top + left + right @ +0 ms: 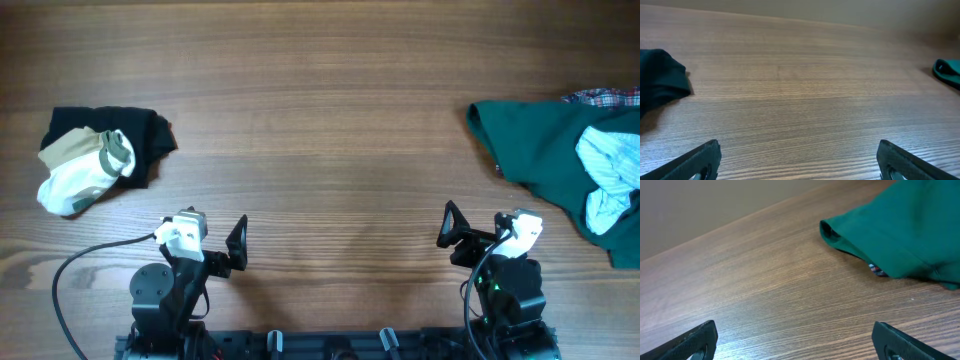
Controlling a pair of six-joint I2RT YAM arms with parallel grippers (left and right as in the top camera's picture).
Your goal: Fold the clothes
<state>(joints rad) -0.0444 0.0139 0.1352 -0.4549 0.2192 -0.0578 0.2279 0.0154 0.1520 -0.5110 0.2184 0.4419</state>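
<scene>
While both arms sit at the near edge, the wood-grain bench (330,130) fills the overhead view. Dark green garment (545,150) lies spread at the far right and runs off the frame edge; one rolled hem points toward the bench middle. Black garment (140,135) sits bunched at the far left, well apart from the green one. Striped garment (612,175), pale blue and white, lies crumpled on top of the green one near the right edge. A white and beige piece (80,170) with a green band rests on the black garment, partly hanging off onto the wood. A plaid scrap (603,97) peeks out behind the green garment. Left hand (799,159) has its jaws spread wide, nothing between them, over bare wood. Right hand (795,339) is likewise spread wide and holding nothing, near the green hem but not touching it.
</scene>
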